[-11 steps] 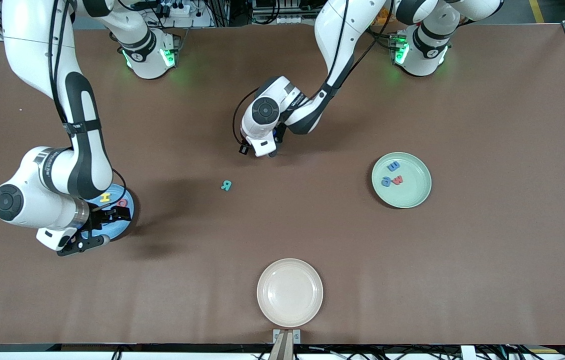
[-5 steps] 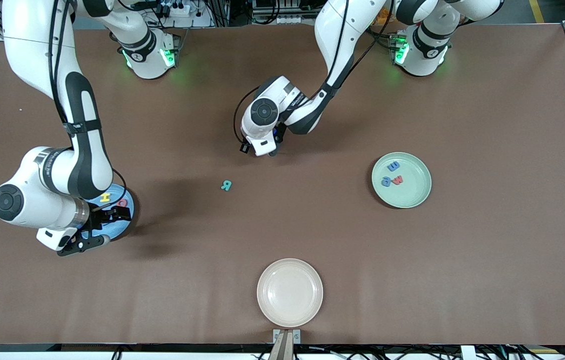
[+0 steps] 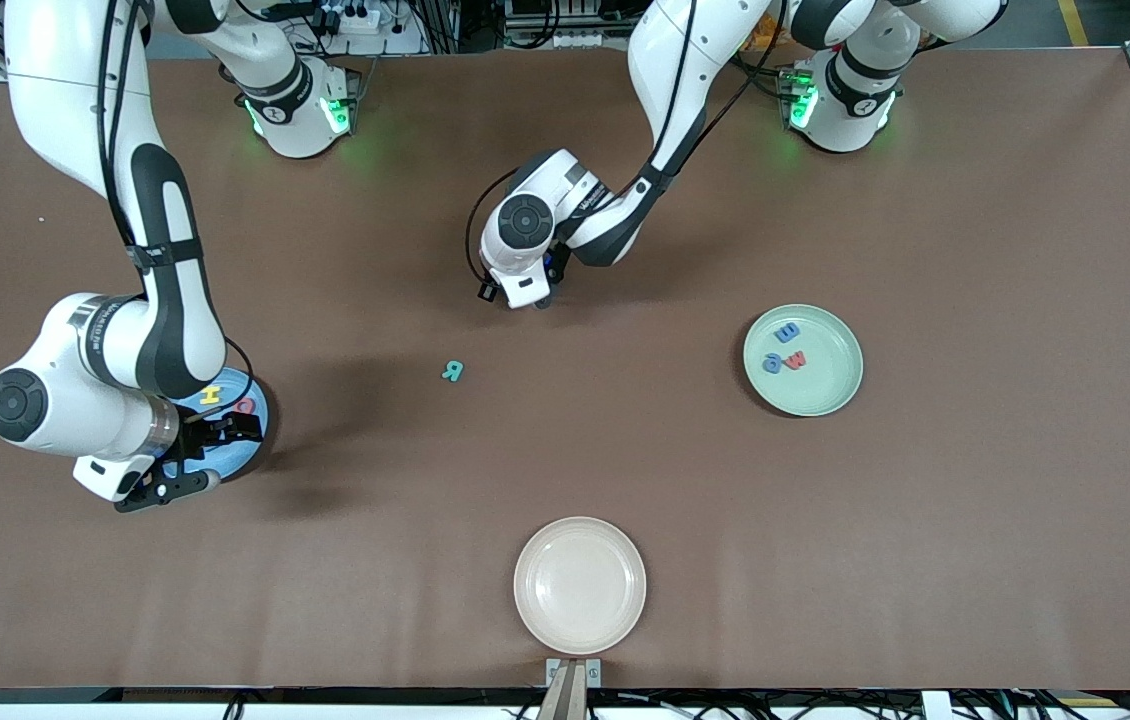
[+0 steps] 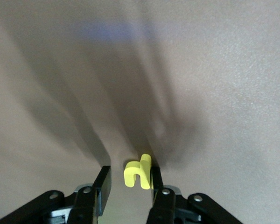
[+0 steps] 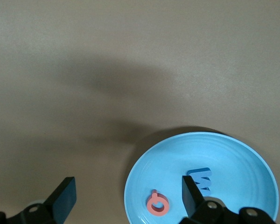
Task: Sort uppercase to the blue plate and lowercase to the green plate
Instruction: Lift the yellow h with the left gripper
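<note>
Front view: blue plate (image 3: 247, 425) w/ H (image 3: 211, 394), Q (image 3: 244, 406); right pincer (image 3: 197, 457) released above it. Left pincer (image 4: 129, 186) open around yellow n (image 4: 138, 171), seen in left wrist view only.

Both arms: glossy white shells, black joint bands, round dark caps on the wrist joints. Black cables run along each arm. Bases glow green. Left gripper (image 4: 128, 179) and right gripper (image 5: 128, 198): black fingers, small silver screws at the knuckles.
</note>
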Available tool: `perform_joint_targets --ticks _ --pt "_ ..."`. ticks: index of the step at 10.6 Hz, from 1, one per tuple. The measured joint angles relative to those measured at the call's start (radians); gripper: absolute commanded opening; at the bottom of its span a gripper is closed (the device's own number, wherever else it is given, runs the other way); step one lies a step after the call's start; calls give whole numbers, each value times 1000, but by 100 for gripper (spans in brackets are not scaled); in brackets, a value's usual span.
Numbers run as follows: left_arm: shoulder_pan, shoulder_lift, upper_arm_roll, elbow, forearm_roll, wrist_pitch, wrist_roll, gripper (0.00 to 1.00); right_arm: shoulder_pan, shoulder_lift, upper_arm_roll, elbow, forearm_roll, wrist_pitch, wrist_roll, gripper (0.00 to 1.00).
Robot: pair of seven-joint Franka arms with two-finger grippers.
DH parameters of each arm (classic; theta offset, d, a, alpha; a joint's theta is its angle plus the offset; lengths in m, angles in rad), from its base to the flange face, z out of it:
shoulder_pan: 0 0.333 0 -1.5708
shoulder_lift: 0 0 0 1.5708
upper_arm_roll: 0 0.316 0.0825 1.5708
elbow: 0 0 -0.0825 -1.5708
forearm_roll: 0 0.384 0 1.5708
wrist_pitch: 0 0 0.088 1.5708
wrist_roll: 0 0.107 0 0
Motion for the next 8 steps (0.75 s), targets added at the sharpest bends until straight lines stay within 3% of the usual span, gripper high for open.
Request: perform_joint_targets --ticks 8 --pt "0 0 0 0 0 -2 3 22 2 0 0 0 -3 0 0 100"
